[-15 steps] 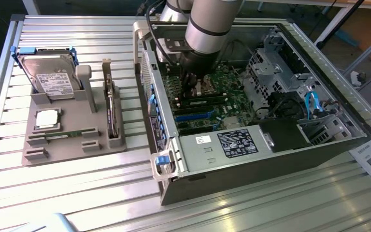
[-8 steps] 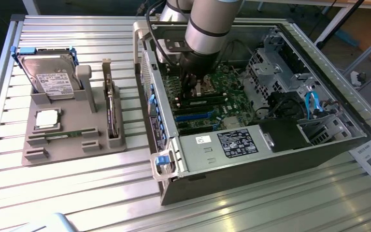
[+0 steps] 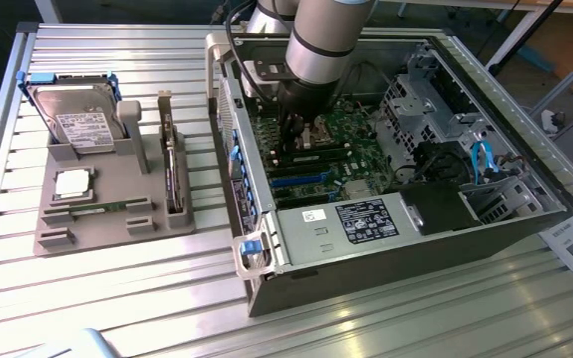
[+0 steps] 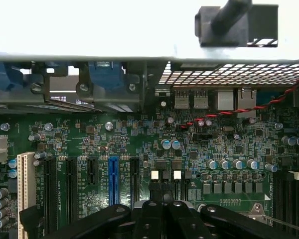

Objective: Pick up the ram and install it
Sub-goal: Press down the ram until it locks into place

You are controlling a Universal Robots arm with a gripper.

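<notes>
- The robot arm (image 3: 321,37) is reaching down into the open computer case (image 3: 486,224), which is lying on its side on the slatted metal table (image 3: 117,298) and taking up the half toward the exterior view's right.
- The gripper (image 3: 301,143) is hanging low over the green motherboard (image 3: 351,160), near the case wall that faces the grey holder (image 3: 107,224).
- In the wrist view the gripper (image 4: 163,201) is showing its two dark fingers pressed together, with nothing visibly pinched between them; they are pointing at the board just beside the blue expansion slot (image 4: 113,179).
- A thin green stick that is looking like the ram (image 3: 99,206) is lying flat in a slot at the front of the grey holder, well apart from the gripper, on the table's side toward the exterior view's left.
- In the same holder, the hard drive (image 3: 80,119) is leaning at the back, the square silver processor (image 3: 74,183) is sitting in the middle, and a dark expansion card (image 3: 172,168) is standing on edge along the side nearest the case.
- A red twisted wire (image 4: 239,110) is running across the board below the case's perforated wall.
</notes>
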